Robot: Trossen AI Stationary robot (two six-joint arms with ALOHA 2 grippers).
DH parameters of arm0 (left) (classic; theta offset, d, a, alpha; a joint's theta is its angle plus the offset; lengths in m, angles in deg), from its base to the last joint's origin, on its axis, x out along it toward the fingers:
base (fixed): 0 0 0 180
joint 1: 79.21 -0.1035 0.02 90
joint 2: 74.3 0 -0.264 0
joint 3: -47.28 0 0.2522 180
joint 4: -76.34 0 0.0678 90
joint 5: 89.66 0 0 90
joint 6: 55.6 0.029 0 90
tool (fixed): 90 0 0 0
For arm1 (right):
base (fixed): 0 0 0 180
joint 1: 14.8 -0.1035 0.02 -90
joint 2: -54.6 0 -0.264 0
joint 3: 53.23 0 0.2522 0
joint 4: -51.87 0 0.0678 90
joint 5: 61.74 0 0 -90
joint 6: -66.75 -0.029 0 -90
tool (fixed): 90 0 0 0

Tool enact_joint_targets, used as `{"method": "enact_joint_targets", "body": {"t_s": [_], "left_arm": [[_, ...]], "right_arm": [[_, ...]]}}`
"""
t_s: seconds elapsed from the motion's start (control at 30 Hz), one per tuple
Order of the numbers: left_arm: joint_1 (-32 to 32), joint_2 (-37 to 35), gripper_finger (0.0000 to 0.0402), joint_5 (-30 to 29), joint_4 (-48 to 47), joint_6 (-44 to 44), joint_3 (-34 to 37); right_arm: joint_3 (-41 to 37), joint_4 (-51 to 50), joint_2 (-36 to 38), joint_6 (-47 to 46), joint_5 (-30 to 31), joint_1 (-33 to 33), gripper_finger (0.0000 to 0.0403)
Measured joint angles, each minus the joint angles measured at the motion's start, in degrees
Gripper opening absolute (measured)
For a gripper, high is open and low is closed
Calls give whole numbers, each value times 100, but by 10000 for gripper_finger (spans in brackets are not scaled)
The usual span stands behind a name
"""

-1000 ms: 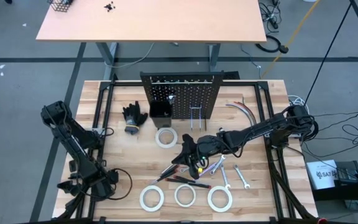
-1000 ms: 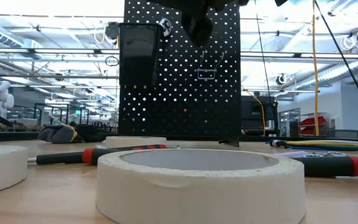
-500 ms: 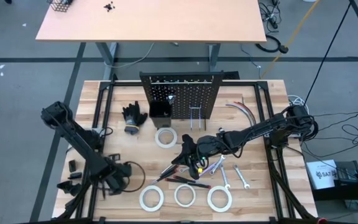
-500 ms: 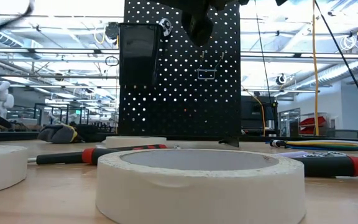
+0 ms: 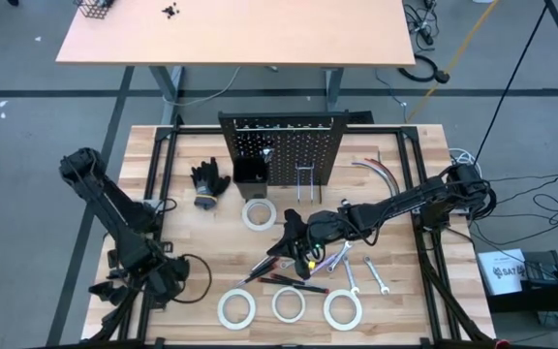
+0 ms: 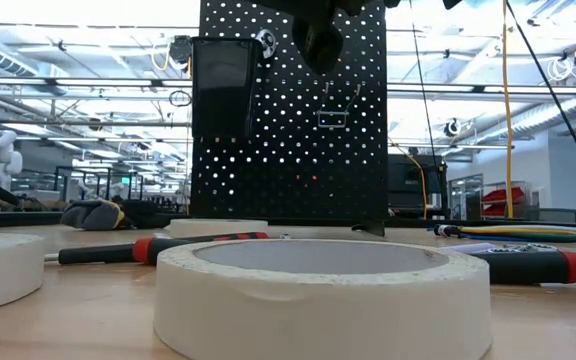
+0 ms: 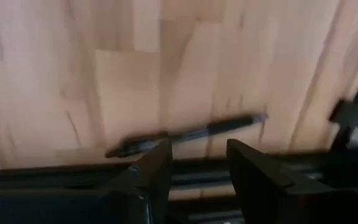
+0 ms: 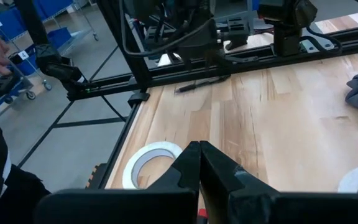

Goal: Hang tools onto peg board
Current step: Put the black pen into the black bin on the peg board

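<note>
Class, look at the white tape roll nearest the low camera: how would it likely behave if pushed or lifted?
The white tape roll lies flat on its broad face, so a push would probably slide it rather than roll it. Its open centre suggests it is light for its size. Stood on edge, it would likely roll.

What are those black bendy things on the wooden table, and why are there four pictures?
They are two robot arms, each ending in a two-finger gripper. One picture looks down from above, one looks level across the tabletop, and two come from cameras on the arms' wrists.

The job is hanging tools on the upright black panel full of holes. On the pale wooden table lie white ring-shaped tape rolls, red-and-black-handled screwdrivers, small silver wrenches and a pair of black gloves.

The right gripper hangs shut above the tool pile, holding nothing that shows. The left gripper waits open at the table's near left corner, over a thin dark pen-like stick.
</note>
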Motion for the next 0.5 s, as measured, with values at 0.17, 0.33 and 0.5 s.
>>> {"method": "enact_joint_targets", "body": {"t_s": [0.17,0.33,0.5], "left_arm": [[192,210,157,329,345,-33,227],[246,300,157,831,552,-38,443],[301,303,157,876,929,-45,602]], "right_arm": [[0,-24,0,23,25,-57,0],[0,-68,0,33,23,-120,0],[0,-96,-2,38,24,-144,0]]}}
